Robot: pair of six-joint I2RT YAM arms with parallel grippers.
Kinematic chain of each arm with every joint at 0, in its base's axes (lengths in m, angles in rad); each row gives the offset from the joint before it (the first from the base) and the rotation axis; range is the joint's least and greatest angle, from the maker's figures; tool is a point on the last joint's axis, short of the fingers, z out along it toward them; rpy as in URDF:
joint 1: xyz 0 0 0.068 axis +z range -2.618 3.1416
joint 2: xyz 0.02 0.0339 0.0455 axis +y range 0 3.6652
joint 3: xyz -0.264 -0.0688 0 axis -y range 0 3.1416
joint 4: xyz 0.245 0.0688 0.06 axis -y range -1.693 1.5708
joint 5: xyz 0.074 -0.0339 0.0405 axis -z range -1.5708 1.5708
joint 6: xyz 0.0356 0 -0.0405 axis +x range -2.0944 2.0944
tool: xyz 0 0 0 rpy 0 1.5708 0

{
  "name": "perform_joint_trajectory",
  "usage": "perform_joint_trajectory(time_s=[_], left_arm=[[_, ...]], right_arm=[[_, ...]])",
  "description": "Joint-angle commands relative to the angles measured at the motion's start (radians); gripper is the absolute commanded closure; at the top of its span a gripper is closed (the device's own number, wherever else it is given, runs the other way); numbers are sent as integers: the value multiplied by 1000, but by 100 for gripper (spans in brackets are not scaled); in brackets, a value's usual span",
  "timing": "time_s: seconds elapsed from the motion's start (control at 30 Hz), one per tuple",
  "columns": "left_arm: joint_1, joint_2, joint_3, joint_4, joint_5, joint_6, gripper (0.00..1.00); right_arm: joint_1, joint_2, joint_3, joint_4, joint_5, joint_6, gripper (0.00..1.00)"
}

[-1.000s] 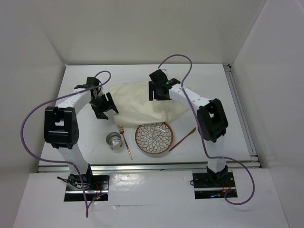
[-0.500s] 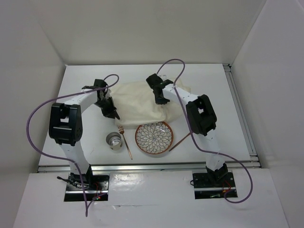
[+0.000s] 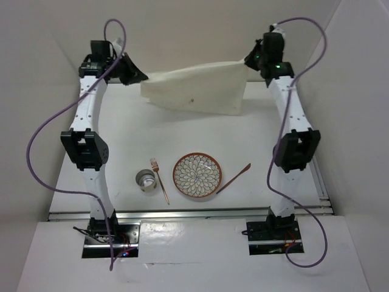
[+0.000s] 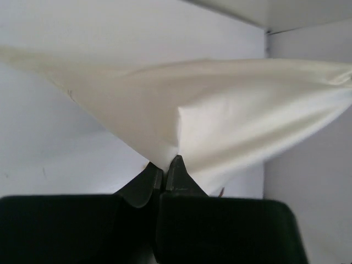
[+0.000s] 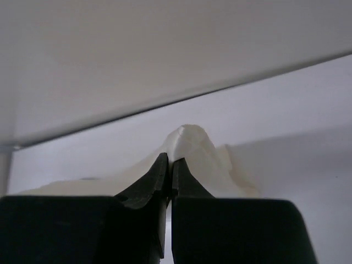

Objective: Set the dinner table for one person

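Jaws on both arms are clenched, each pinching one corner of the cream cloth (image 3: 194, 91). The left gripper (image 3: 130, 72) holds the left corner and the right gripper (image 3: 252, 58) the right, confirmed in both wrist views, where fabric is nipped between shut fingertips (left gripper (image 4: 165, 170), right gripper (image 5: 169, 165)). We find the cloth stretched between them and hanging above the far end of the dinner table (image 3: 134, 134), sagging in the middle and not lying flat.

Progress, in our judgement, is early. The dinner table lies under the whole scene, white, with silver rails along its near and right edges. No place setting is laid on the cloth. Tableware sits on the bare tabletop near the front edge, well apart from the cloth. What remains, as we read it, is to spread the cloth flat, then arrange the ware on or about it.

Count:
- cloth: one
- patterned plate (image 3: 197, 176): one
- fork (image 3: 161, 181): one, just left of the plate
- copper utensil (image 3: 233, 179): one, right of the plate (spoon or knife, we cannot tell)
- metal cup (image 3: 146, 180): one, beside the fork
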Motion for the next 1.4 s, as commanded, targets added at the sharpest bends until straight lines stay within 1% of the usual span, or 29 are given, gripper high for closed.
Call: perform_joint_trajectory(time_s=[0.0, 0.03, 0.07, 0.13, 0.17, 0.2, 0.33, 0.37, 0.4, 0.43, 0.47, 0.5, 0.53, 0.57, 0.6, 0.67, 0.77, 0.8, 0.83, 0.87, 0.93, 0.97, 1.0, 1.1, 1.13, 1.17, 1.23, 1.3, 1.37], left_arm=[[81, -129, 11, 55, 181, -65, 100], [91, -173, -121, 107, 219, -80, 100], [102, -213, -185, 182, 220, -89, 100], [102, -271, -276, 198, 220, -59, 100], [102, -312, -355, 198, 220, -40, 100], [93, -331, -397, 198, 220, -23, 100], [69, -432, -681, 238, 211, 35, 100], [53, -449, -800, 252, 183, 46, 94], [53, -449, -848, 252, 169, 58, 75], [38, -458, -886, 252, 151, 58, 26], [38, -440, -917, 229, 130, 69, 6], [29, -420, -930, 203, 102, 87, 0], [29, -372, -907, 173, 93, 101, 0], [29, -350, -878, 137, 74, 113, 0], [29, -336, -812, 79, 22, 113, 0], [29, -336, -766, 62, -33, 113, 1], [29, -372, -738, 51, -116, 113, 25], [29, -373, -738, 51, -133, 113, 37], [19, -373, -747, 51, -157, 113, 57], [10, -373, -759, 40, -171, 113, 69], [0, -363, -788, 31, -205, 113, 85], [-1, -353, -802, 17, -205, 113, 86], [-10, -353, -821, 17, -205, 113, 82], [-10, -342, -887, 8, -167, 113, 61], [-10, -342, -905, 8, -145, 113, 43], [-10, -342, -948, 8, -98, 113, 38], [-33, -342, -988, 8, -81, 113, 27], [-60, -353, -1038, 22, -94, 101, 20], [-70, -362, -1060, 34, -139, 92, 20]], right_arm=[[-28, -267, -200, 217, -127, 40, 100], [-28, -324, -283, 257, -127, 40, 100], [-41, -431, -454, 327, -127, 51, 100], [-41, -531, -631, 385, -127, 60, 100], [-50, -582, -808, 414, -116, 60, 100], [-50, -670, -895, 455, -106, 60, 100], [-59, -859, -1314, 514, -87, 114, 100], [-59, -890, -1459, 505, -87, 144, 100], [-59, -937, -1525, 494, -87, 158, 99], [-59, -955, -1582, 480, -72, 175, 75], [-59, -968, -1634, 465, -72, 207, 56], [-80, -990, -1700, 439, -63, 216, 37], [-81, -999, -1716, 425, -63, 216, 23], [-96, -1008, -1716, 410, -63, 216, 15], [-105, -1008, -1698, 394, -51, 206, 11], [-105, -1019, -1664, 351, -41, 192, 11], [-128, -1009, -1594, 308, -41, 178, 27], [-128, -998, -1575, 296, -41, 178, 35], [-128, -986, -1548, 284, -41, 178, 51], [-137, -961, -1535, 259, -32, 178, 61], [-149, -940, -1509, 248, -32, 209, 80], [-150, -920, -1509, 233, -32, 209, 96], [-162, -910, -1497, 224, -52, 209, 100], [-174, -872, -1479, 195, -96, 209, 100], [-186, -861, -1478, 184, -107, 209, 81], [-196, -861, -1478, 184, -144, 209, 66], [-196, -832, -1491, 172, -181, 197, 18], [-205, -832, -1524, 172, -213, 197, 15], [-225, -832, -1553, 187, -259, 210, 15]])
